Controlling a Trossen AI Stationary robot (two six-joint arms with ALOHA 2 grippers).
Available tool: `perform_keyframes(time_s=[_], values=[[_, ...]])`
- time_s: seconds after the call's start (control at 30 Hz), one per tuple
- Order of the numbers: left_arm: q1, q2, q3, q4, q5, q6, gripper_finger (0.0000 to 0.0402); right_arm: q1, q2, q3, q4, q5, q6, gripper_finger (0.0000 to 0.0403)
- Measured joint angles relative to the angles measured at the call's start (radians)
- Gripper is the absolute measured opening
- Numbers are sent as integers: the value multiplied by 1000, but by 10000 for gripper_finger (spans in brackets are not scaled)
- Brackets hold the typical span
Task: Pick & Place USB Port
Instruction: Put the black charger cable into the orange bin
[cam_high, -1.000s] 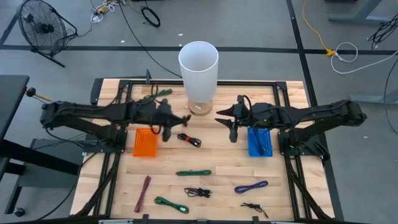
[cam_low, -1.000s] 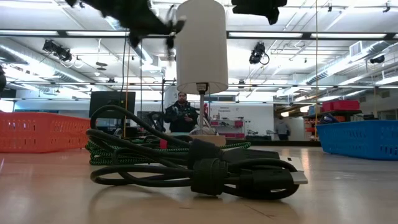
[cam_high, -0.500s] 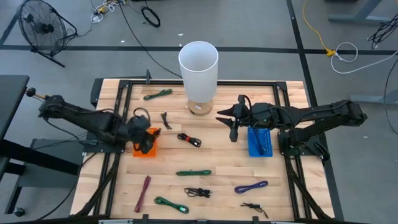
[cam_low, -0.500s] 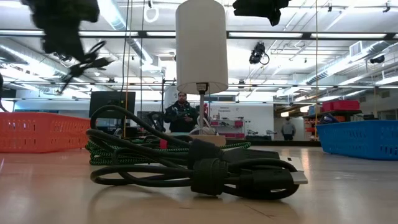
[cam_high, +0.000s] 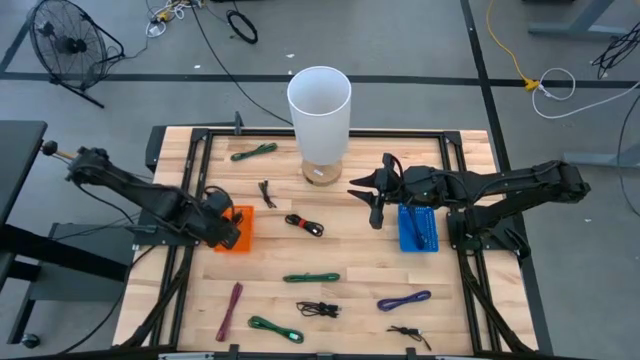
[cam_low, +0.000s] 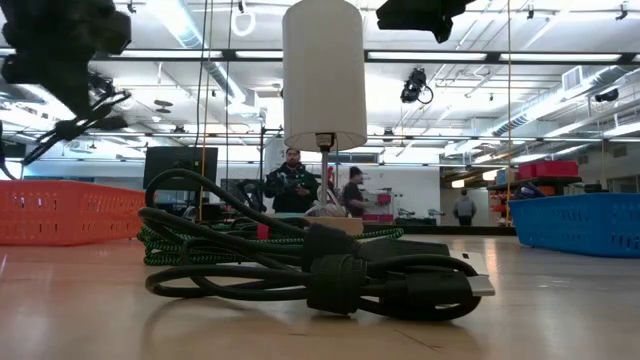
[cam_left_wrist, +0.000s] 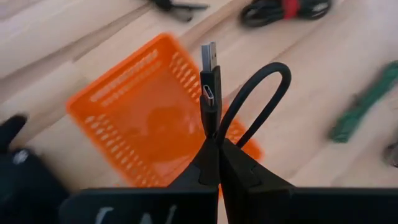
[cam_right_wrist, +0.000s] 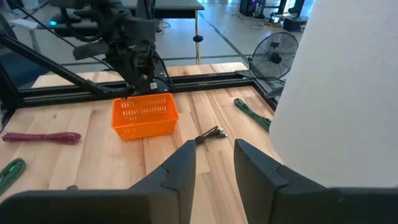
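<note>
Wooden slats make up the table (cam_high: 350, 255) I am working over, in a workshop with a grey floor. My left gripper (cam_left_wrist: 212, 144) hangs above the orange basket (cam_left_wrist: 149, 124), fingers pinched together on a black USB cable (cam_left_wrist: 214, 93) whose plug and loop stick out beyond the fingertips. My right gripper (cam_right_wrist: 214, 155) waits in the air near the white lamp (cam_high: 319, 118), fingers apart around nothing, with the blue basket (cam_high: 417, 228) below and to the right of it.
</note>
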Motion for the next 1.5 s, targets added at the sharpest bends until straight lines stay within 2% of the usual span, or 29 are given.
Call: perform_keyframes(time_s=[0.43, 0.87, 0.97, 1.13, 1.2, 1.3, 1.5], values=[[1, 136, 0, -45, 57, -14, 9, 0, 0, 0, -2, 0, 0, 107], [14, 182, -1, -42, 39, -8, 78, 0, 0, 0, -2, 0, 1, 107], [33, 181, -1, -43, 1, 36, 82, 0, 0, 0, -2, -1, 1, 107], [101, 181, -1, -34, -163, 111, 78, 0, 0, 0, -5, 0, -1, 107], [159, 181, -1, -21, -162, 173, 76, 0, 0, 0, -5, -1, -2, 107], [261, 181, -1, 33, -109, 354, 78, 0, 0, 0, -7, 0, -1, 107], [459, 181, -1, 237, -9, 906, 84, 0, 0, 0, -7, -1, -1, 107]])
